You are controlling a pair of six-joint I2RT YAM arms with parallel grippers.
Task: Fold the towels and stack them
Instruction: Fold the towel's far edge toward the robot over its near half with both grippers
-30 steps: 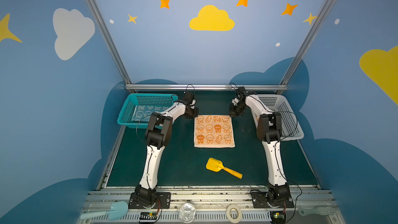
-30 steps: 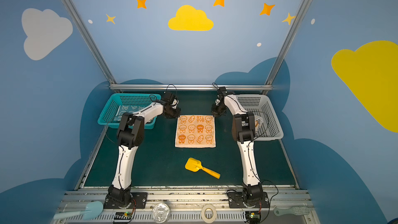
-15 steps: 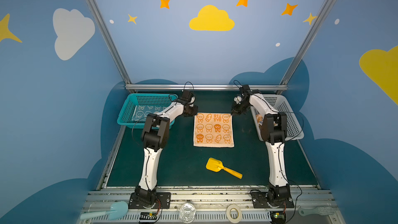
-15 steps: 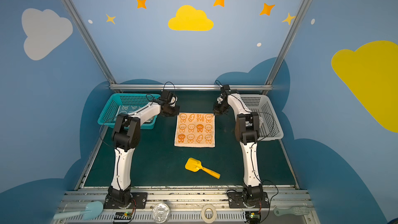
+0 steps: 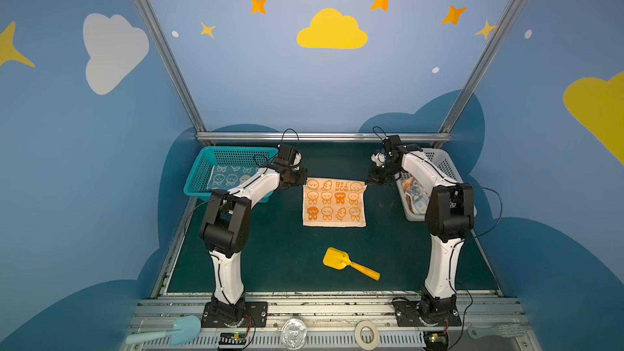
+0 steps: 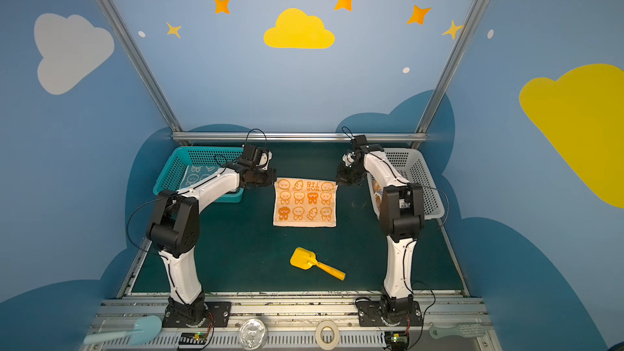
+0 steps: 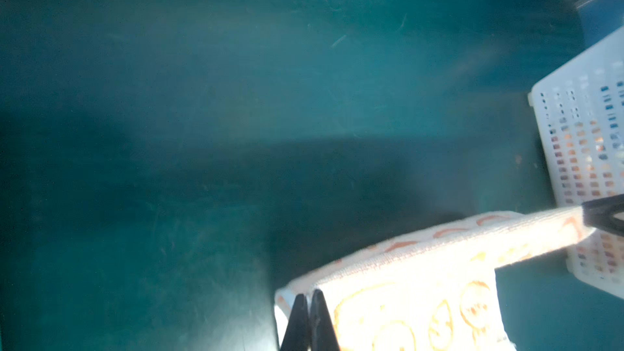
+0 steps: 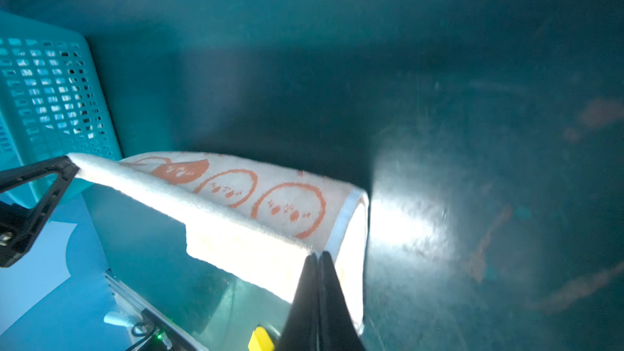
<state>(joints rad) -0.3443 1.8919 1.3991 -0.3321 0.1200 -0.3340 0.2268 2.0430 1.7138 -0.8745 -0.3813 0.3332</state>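
An orange-and-cream towel [image 5: 334, 202] [image 6: 305, 202] printed with rabbit faces lies in the middle of the green table. Its far edge is raised and stretched between both grippers. My left gripper [image 5: 304, 180] [image 6: 274, 179] [image 7: 308, 293] is shut on the far left corner. My right gripper [image 5: 368, 182] [image 6: 337, 182] [image 8: 319, 254] is shut on the far right corner. In the wrist views the towel [image 7: 422, 281] [image 8: 270, 204] hangs down from the held edge. A blue-and-cream towel [image 5: 229, 177] [image 6: 196, 177] lies in the teal basket. More towels [image 5: 413, 194] [image 6: 376, 190] sit crumpled in the white basket.
The teal basket [image 5: 202, 170] stands at the back left and the white basket [image 5: 445, 167] at the back right. A yellow toy shovel [image 5: 347, 263] [image 6: 315, 263] lies on the table in front of the towel. A metal rail runs along the back.
Both grippers keep their hold on the far corners. The arms' elbows have sunk toward the front, and the towel's near edge has slid slightly toward the back.
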